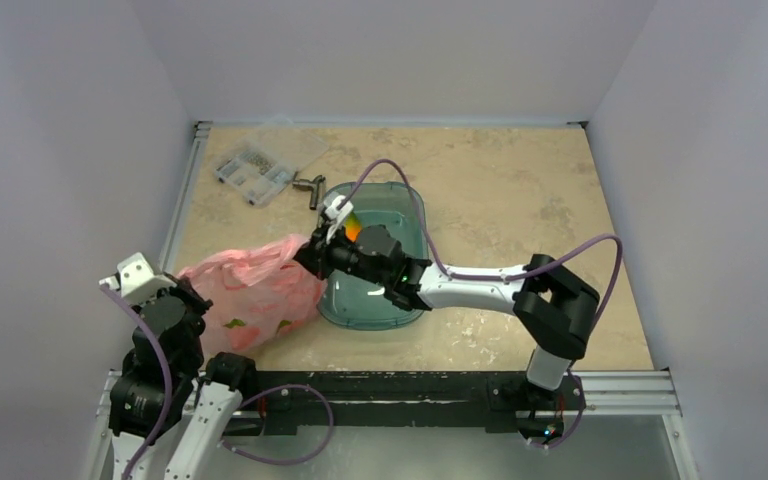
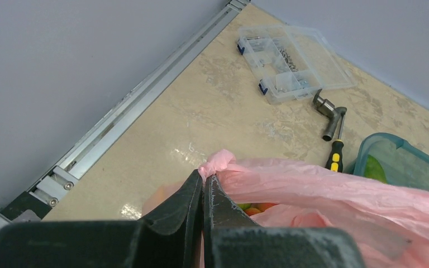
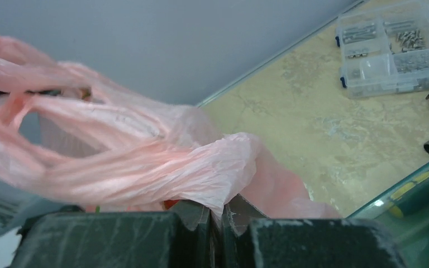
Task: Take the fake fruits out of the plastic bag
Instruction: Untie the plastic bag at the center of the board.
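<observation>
The pink plastic bag lies on the table left of centre, stretched between both grippers. My left gripper is shut on the bag's left edge; in the left wrist view its tip pinches a bunched knot of the bag. My right gripper is shut on the bag's right edge; in the right wrist view its tip pinches a fold of the bag. Fake fruits, green and orange, show inside the bag's mouth. Red and green shapes show through the film.
A teal see-through tub stands right of the bag, under my right arm, with an orange-green fruit in it. A clear parts box, a metal socket tool and a yellow-black screwdriver lie at the back left.
</observation>
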Robot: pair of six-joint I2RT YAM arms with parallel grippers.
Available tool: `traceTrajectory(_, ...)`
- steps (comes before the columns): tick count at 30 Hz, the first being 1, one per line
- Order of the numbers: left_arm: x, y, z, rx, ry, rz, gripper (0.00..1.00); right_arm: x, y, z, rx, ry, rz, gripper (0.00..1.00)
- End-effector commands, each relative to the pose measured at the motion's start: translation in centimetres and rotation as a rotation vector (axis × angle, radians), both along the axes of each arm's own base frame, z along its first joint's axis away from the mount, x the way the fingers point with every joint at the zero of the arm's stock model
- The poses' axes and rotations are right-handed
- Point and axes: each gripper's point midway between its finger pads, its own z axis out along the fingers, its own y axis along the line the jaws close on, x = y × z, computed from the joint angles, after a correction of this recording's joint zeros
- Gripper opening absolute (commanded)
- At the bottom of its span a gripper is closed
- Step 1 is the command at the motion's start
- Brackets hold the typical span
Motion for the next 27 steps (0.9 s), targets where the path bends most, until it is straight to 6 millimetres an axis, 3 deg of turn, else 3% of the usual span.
traceTrajectory(1, -1.7, 0.4, -0.2, -0.069, -0.022, 0.036, 0.00, 0.0, 0.1, 5.2, 0.298, 0.150, 0.198, 0.01)
traceTrajectory(4, -2.2, 0.1, -0.1, -0.076, -0.014, 0.015, 0.00, 0.1, 0.6, 4.9, 0.315, 0.196, 0.265, 0.01)
traceTrajectory(8, -2.7, -1.3, 1.3, -0.102, 0.004, -0.083, 0.40, 0.1, 1.1, 4.7, 0.302, 0.201, 0.287, 0.02)
traceTrajectory(10, -2.8, -3.0, 2.5, -0.123, 0.008, -0.185, 0.58, 0.1, 1.2, 4.6, 0.300, 0.206, 0.290, 0.02)
traceTrajectory(13, -2.9, -5.8, 4.6, -0.169, 0.033, -0.338, 0.71, 0.0, 1.4, 4.6, 0.295, 0.214, 0.296, 0.02)
traceTrajectory(17, -3.0, -8.2, 6.4, -0.242, 0.124, -0.436, 0.77, 0.1, 1.6, 4.7, 0.288, 0.214, 0.299, 0.02)
traceTrajectory(21, -2.1, -9.0, 8.1, -0.257, 0.116, -0.465, 0.77, 0.2, 1.6, 4.6, 0.277, 0.211, 0.293, 0.02)
traceTrajectory(27, 0.3, -10.1, 8.3, -0.275, 0.144, -0.485, 0.74, -0.1, 1.5, 4.8, 0.272, 0.208, 0.292, 0.03)
